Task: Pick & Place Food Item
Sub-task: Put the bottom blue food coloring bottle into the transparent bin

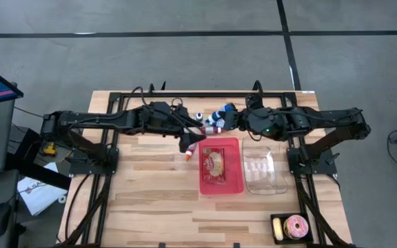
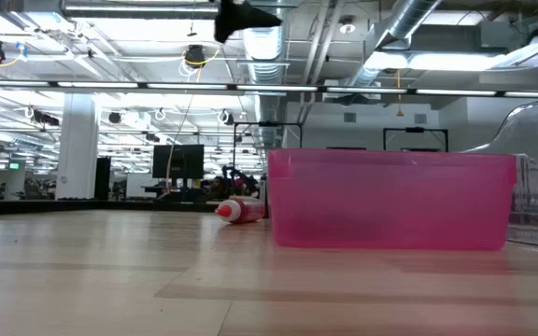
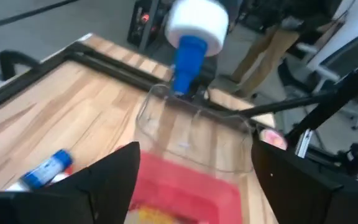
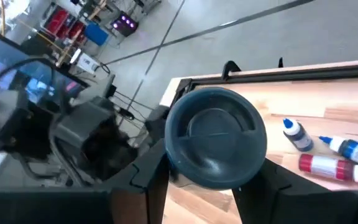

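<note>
A blue and white bottle (image 3: 191, 37) hangs in the air over the table's far middle (image 1: 220, 115). Its dark blue round end (image 4: 216, 134) faces the right wrist camera, and my right gripper (image 4: 210, 171) is shut on it. My left gripper (image 3: 194, 149) stands open just to the bottle's left (image 1: 197, 131), with nothing between its fingers. A pink bin (image 1: 220, 180) at the table's middle holds a tan food item (image 1: 214, 164). A red bottle (image 1: 190, 150) lies on its side on the table left of the bin (image 2: 241, 212). My right gripper pinches the bottle's dark blue round end between its two fingers, one on either side of its rim (image 4: 169, 149). The fingers reach in from the table's right, slanting slightly down. The bottle is lifted clear of the table.
A clear, empty container (image 1: 264, 169) stands right of the pink bin. Small bottles (image 4: 328, 158) lie by the far rail beneath the arms. A donut (image 1: 296, 226) sits in a tray at the near right corner. Bare wood lies near and to the left.
</note>
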Motion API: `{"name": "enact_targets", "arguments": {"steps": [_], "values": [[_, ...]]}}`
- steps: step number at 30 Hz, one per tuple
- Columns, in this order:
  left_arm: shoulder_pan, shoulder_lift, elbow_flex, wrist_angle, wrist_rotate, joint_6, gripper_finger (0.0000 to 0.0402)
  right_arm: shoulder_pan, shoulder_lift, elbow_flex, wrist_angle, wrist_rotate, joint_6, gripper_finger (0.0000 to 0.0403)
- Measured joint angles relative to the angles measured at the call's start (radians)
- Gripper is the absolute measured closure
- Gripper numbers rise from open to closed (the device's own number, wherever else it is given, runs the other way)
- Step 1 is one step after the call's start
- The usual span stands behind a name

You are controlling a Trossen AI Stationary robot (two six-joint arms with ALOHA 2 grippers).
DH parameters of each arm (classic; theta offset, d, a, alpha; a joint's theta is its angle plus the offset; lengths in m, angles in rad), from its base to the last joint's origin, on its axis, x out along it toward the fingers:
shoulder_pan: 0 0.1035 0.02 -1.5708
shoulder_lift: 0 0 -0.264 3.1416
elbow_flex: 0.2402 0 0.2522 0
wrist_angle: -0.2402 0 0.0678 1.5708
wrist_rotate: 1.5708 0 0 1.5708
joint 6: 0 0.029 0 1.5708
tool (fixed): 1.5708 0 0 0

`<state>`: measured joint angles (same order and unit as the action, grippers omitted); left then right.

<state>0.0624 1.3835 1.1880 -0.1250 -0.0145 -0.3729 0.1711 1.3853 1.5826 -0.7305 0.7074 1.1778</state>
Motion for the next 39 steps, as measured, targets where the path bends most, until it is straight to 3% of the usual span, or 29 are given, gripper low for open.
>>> {"name": "enact_targets", "arguments": {"steps": [3,7,12,19,23,28,39], "values": [[0.005,-0.067,0.000,-0.146,-0.055,0.041,0.0102,0.021,-0.005,0.000,-0.129,-0.004,0.051,0.0266],[0.006,-0.163,-0.001,-0.296,-0.154,0.079,0.0119,0.077,-0.012,0.000,-0.444,-0.044,0.227,0.0267],[0.010,-0.273,-0.036,-0.342,-0.218,0.075,0.0143,0.188,0.002,-0.003,-0.850,-0.133,0.509,0.0267],[0.012,-0.384,-0.169,-0.344,-0.222,-0.008,0.0170,0.270,-0.017,-0.221,-0.832,-0.396,0.583,0.0268],[0.011,-0.414,-0.237,-0.296,-0.190,-0.069,0.0178,0.319,-0.022,-0.383,-0.727,-0.484,0.664,0.0268],[0.003,-0.429,-0.290,-0.210,-0.138,-0.134,0.0181,0.340,-0.009,-0.540,-0.485,-0.558,0.692,0.0268],[-0.008,-0.422,-0.295,-0.185,-0.127,-0.168,0.0179,0.339,0.003,-0.667,-0.350,-0.570,0.685,0.0257]]}}
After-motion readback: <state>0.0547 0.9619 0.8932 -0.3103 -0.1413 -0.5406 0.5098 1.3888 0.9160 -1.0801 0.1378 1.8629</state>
